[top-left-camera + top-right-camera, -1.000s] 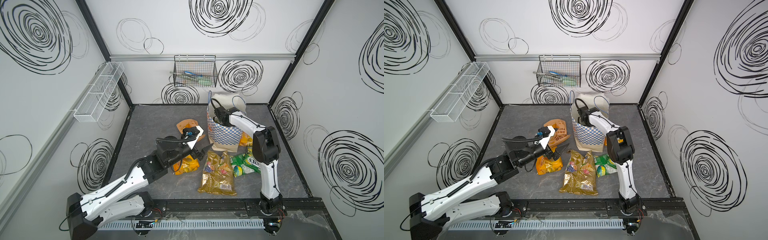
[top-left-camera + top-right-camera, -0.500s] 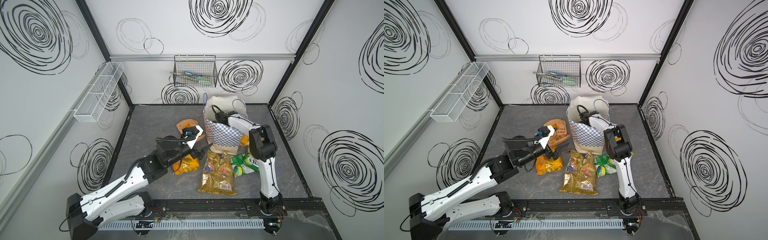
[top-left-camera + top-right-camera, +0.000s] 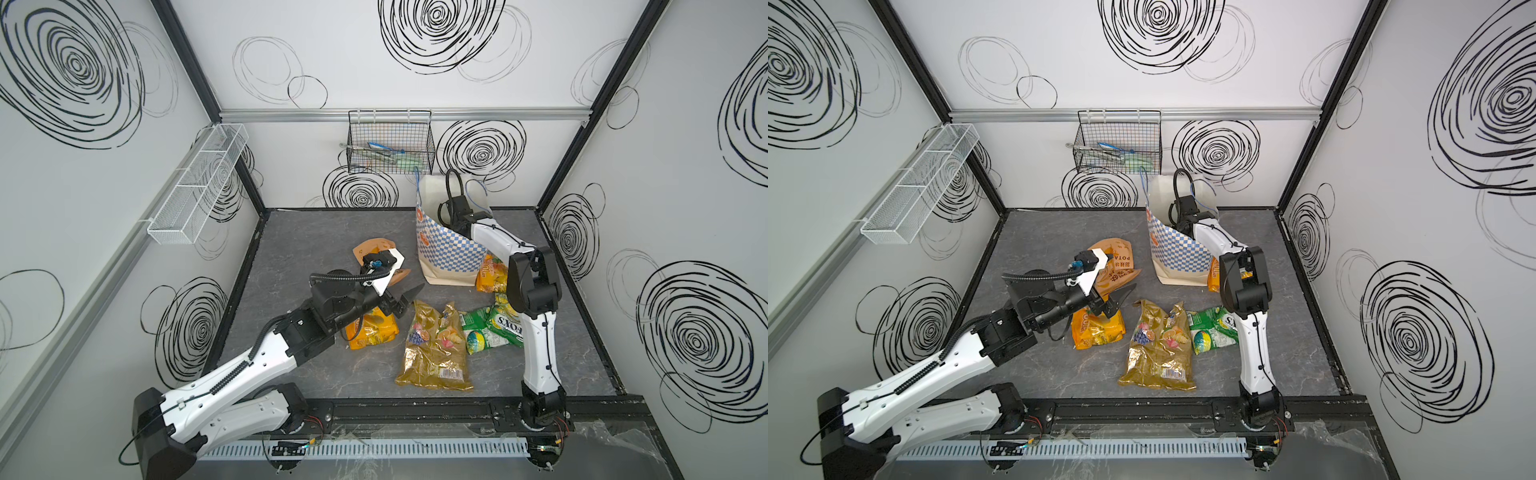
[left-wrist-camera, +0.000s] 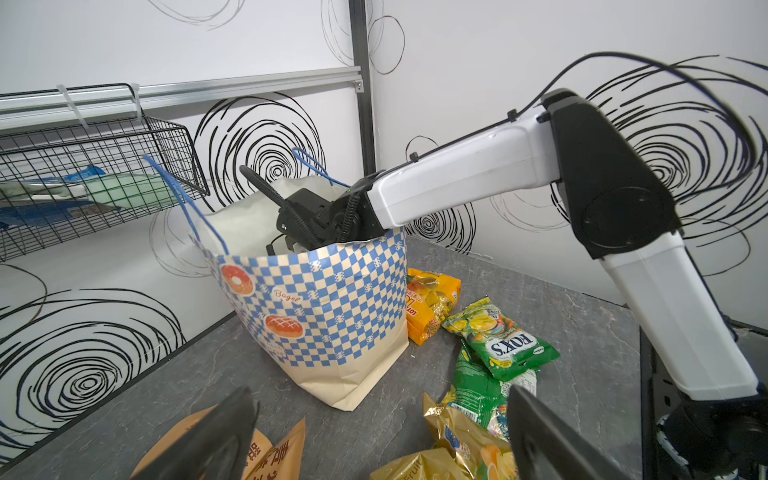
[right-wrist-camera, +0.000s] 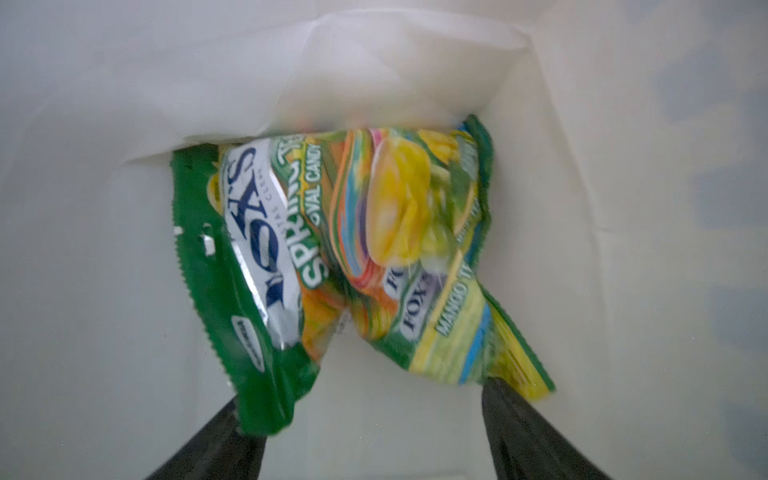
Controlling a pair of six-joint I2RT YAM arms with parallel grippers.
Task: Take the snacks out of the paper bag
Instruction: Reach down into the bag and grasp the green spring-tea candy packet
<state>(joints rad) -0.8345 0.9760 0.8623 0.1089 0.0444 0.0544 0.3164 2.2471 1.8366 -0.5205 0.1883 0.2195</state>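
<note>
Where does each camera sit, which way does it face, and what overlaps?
Top views: high above the arm bases, looking down on the table; both arms show.
Left wrist: low over the table, facing the paper bag; open left gripper and right arm show.
Right wrist: inside the bag, facing a green Fox's packet; open right gripper shows.
Shared: top views and left wrist show the bag and snacks outside it.

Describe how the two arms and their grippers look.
Both the left arm and right arm have smooth white shells with boxy black joint housings. A ribbed black cable hose runs along the left arm; a thin black wire follows the right. The left gripper and right gripper have dark, tapering jaws.
</note>
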